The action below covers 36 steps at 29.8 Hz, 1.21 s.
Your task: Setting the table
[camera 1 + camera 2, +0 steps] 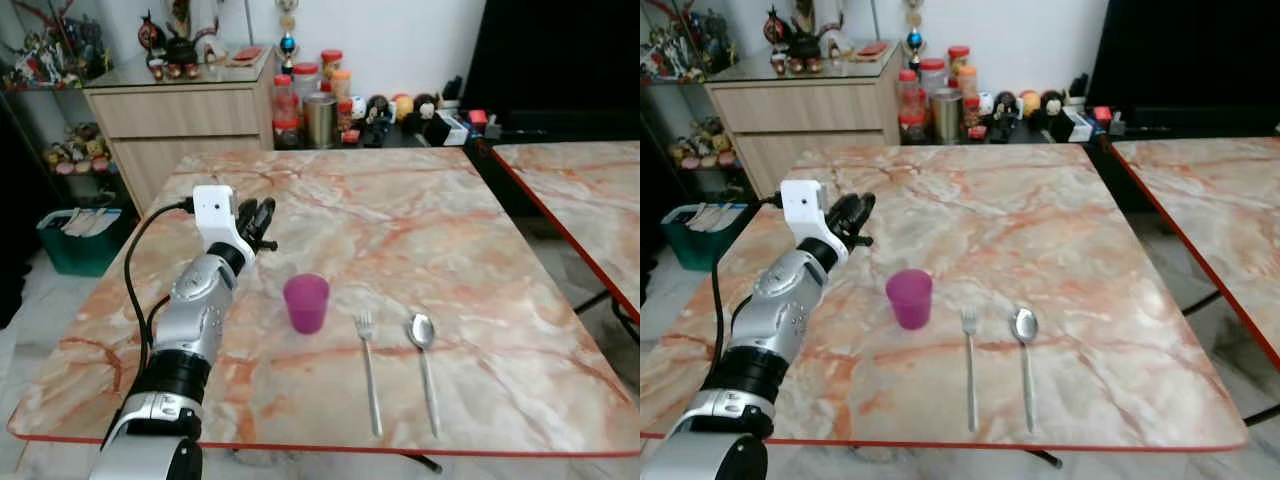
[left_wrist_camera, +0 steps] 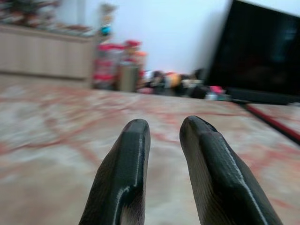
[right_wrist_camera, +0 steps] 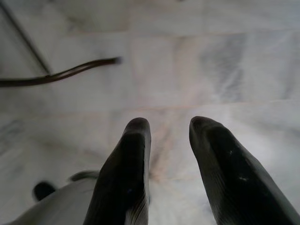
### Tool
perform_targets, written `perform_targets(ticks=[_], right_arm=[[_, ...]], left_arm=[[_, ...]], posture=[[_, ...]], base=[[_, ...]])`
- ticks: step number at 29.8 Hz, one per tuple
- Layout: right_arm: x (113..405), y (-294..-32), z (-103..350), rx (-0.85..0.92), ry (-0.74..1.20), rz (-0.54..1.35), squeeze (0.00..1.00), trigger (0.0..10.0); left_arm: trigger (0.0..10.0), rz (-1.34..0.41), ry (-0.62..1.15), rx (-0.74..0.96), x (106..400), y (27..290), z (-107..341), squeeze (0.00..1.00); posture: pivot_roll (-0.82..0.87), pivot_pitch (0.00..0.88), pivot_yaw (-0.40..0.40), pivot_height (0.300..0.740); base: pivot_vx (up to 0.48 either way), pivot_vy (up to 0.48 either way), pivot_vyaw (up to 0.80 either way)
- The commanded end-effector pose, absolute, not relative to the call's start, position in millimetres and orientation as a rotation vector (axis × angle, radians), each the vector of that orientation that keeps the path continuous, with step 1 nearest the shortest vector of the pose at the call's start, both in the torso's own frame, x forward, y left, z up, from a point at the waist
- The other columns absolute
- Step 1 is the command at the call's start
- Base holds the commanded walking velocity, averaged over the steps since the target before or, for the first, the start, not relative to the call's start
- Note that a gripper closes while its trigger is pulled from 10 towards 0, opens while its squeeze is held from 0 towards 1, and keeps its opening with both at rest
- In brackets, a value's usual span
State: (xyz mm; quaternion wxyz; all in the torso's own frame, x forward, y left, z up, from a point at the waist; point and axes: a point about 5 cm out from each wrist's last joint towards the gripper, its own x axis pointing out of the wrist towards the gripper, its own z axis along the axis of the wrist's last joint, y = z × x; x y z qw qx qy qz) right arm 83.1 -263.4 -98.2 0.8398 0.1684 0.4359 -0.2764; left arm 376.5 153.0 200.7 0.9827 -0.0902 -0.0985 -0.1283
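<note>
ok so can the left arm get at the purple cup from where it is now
Probably yes. The left gripper hovers over the table just beyond and to the left of the purple cup, fingers apart and holding nothing, with bare marble between them.

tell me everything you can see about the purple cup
The purple cup is a small, plain tumbler that looks like matte plastic, with no handle. It stands upright, mouth open, on the marble-patterned table, left of the fork and spoon. Nothing touches it; the left tool hovers apart, behind and to its left.
</note>
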Motion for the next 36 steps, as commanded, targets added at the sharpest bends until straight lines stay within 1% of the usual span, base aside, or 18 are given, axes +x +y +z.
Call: perform_targets(ticks=[1, 4, 5, 7, 12, 18, 21, 23, 25, 26, 27, 28, 29, 30, 35, 36], right_arm=[[81, -265, -98, 0.356, 0.922, -0.593, 0.00, 10.0], [81, -265, -98, 0.355, 0.923, -0.592, 0.00, 10.0], [81, -265, -98, 0.355, 0.923, -0.592, 0.00, 10.0], [81, -265, -98, 0.354, 0.923, -0.592, 0.00, 10.0], [81, -265, -98, 0.356, 0.924, -0.592, 0.00, 10.0], [81, -265, -98, 0.355, 0.926, -0.590, 0.00, 10.0], [80, -265, -99, 0.344, 0.938, -0.586, 0.00, 10.0], [80, -265, -99, 0.344, 0.938, -0.586, 0.00, 10.0], [80, -265, -99, 0.350, 0.934, -0.588, 0.00, 10.0], [80, -264, -99, 0.354, 0.932, -0.589, 0.00, 10.0], [80, -264, -99, 0.354, 0.932, -0.589, 0.00, 10.0], [80, -264, -99, 0.355, 0.932, -0.589, 0.00, 10.0], [80, -264, -99, 0.355, 0.932, -0.589, 0.00, 10.0], [81, -264, -99, 0.356, 0.932, -0.589, 0.00, 10.0], [81, -263, -99, 0.356, 0.932, -0.588, 0.00, 10.0], [81, -263, -99, 0.356, 0.932, -0.588, 0.00, 10.0]], left_arm=[[10.0, -0.244, -0.183, -0.188, 377, 161, 203, 0.00], [10.0, -0.264, -0.175, -0.198, 377, 163, 204, 0.00], [10.0, -0.297, -0.167, -0.178, 376, 165, 205, 0.00], [10.0, -0.309, -0.159, -0.155, 375, 166, 206, 0.00], [10.0, -0.360, -0.146, -0.161, 369, 176, 216, 0.00], [10.0, -0.397, -0.143, -0.160, 366, 175, 218, 0.00], [10.0, -0.461, -0.106, -0.148, 362, 171, 218, 0.00], [10.0, -0.462, -0.105, -0.148, 362, 171, 219, 0.00], [10.0, -0.518, -0.038, -0.061, 359, 168, 215, 0.00], [10.0, -0.567, 0.004, 0.014, 357, 166, 213, 0.00], [10.0, -0.575, 0.014, 0.027, 357, 165, 213, 0.00], [10.0, -0.589, 0.027, 0.037, 356, 164, 212, 0.91], [10.0, -0.589, 0.027, 0.037, 356, 164, 212, 0.91], [10.0, -0.624, 0.043, 0.035, 353, 161, 211, 1.00], [10.0, -0.694, 0.091, 0.040, 351, 155, 210, 1.00], [10.0, -0.730, 0.115, 0.044, 351, 150, 208, 1.00]], posture=[[0.03, 0.064, -0.016, 0.740], [0.03, 0.064, -0.016, 0.740], [0.04, 0.068, -0.014, 0.740], [0.04, 0.069, -0.014, 0.740], [0.05, 0.073, -0.010, 0.740], [0.05, 0.074, -0.010, 0.740], [0.05, 0.074, -0.009, 0.740], [0.05, 0.074, -0.009, 0.740], [0.05, 0.073, -0.003, 0.740], [0.05, 0.074, 0.000, 0.740], [0.05, 0.075, -0.001, 0.740], [0.06, 0.074, 0.000, 0.740], [0.06, 0.074, 0.000, 0.740], [0.05, 0.075, 0.001, 0.740], [0.06, 0.076, 0.002, 0.740], [0.06, 0.076, 0.006, 0.740]], base=[[0.000, 0.000, 0.00], [0.000, 0.000, 0.00], [0.000, 0.000, 0.00], [0.000, 0.000, 0.00], [0.000, 0.000, 0.00], [0.000, 0.000, 0.00], [0.000, 0.000, 0.00], [0.000, 0.000, 0.00], [0.000, 0.000, 0.00], [0.000, 0.000, 0.00], [0.000, 0.000, 0.00], [0.000, 0.000, 0.00], [0.000, 0.000, 0.00], [0.000, 0.000, 0.00], [0.000, 0.000, 0.00], [0.000, 0.000, 0.00]])
